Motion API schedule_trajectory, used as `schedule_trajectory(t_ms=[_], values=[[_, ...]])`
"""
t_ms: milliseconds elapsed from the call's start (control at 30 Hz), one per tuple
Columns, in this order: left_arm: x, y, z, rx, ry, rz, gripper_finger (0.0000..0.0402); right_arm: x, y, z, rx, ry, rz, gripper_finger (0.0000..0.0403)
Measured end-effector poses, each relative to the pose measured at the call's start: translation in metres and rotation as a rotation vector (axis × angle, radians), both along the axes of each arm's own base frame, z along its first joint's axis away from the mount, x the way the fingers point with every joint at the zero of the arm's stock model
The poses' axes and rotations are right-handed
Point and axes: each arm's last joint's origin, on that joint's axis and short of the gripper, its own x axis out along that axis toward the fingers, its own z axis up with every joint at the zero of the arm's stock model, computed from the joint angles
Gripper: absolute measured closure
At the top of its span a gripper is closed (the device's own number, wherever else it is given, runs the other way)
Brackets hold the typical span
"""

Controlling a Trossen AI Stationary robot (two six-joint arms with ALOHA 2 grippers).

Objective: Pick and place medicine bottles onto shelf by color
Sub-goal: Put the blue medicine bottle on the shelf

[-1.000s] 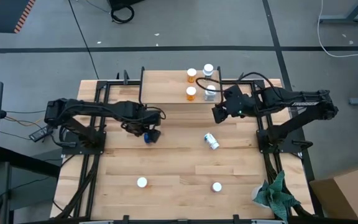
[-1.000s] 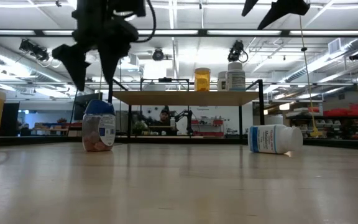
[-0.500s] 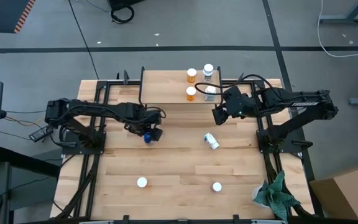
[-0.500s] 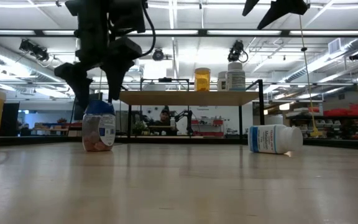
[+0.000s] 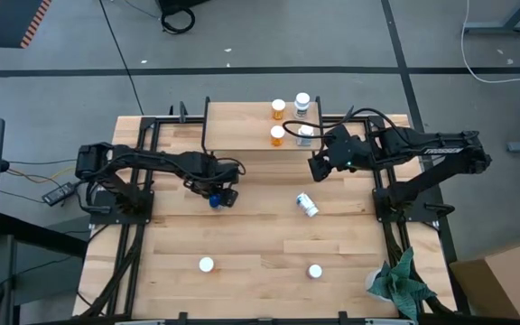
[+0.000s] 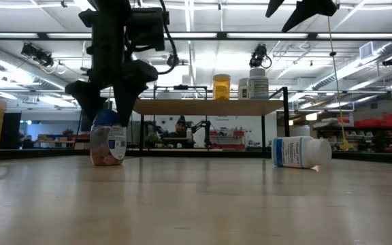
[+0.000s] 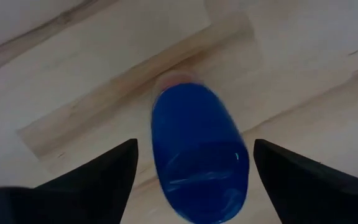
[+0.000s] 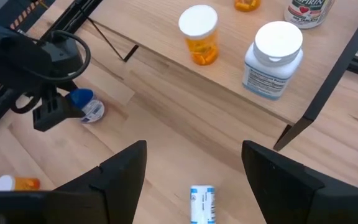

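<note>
- Over the preceding second the left gripper (image 6: 107,102) had descended from above the blue-capped bottle (image 6: 107,139) until its open fingers straddled the cap. In the low view the fingertips, previously clear above the bottle, now reached cap level.
- The left wrist view confirmed the alignment: the blue cap (image 7: 197,155) lay between the two dark fingers (image 7: 98,174), with a gap visible on each side. The jaws stood spread and had not yet closed on the bottle; nothing was held.
- Judgement: the approach was essentially complete, and closing on the cap appeared to be the next action required.
- The blue-capped bottle stood upright on the table (image 5: 260,244), left of centre and near the front of the shelf (image 5: 242,126).
- The right gripper (image 5: 319,167) hovered unchanged beside the shelf's right front corner, fingers apart and empty.
- Four bottles stood on the shelf: two orange bottles (image 8: 201,37) and two white bottles (image 8: 272,59).
- A white bottle (image 6: 298,151) lay on its side on the table, and further bottles stood near the front edge.
- Legible writing: one shelf bottle's label (image 8: 306,9) partly read "SPIRIN" at the frame edge. Other labels carried print too small to read.
</note>
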Motion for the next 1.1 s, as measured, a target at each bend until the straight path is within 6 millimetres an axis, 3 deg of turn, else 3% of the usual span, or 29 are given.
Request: schedule_trajectory(t_ms=[533,800,933,1100], values=[[0.002,0.0,0.001,-0.01,-0.024,-0.018,0.0189,0.0,0.0,0.0,-0.008,0.005,0.01,0.0132],[0.002,-0.002,0.004,-0.07,-0.047,-0.029,0.0177,0.0,0.0,0.0,-0.008,0.005,0.01,0.0132],[0.002,-0.003,0.016,-0.089,-0.083,-0.053,0.0175,0.0,0.0,0.0,-0.009,0.005,0.011,0.0132],[0.012,0.004,0.055,-0.047,-0.161,-0.154,0.019,0.0,0.0,0.0,-0.01,0.006,0.012,0.0132]])
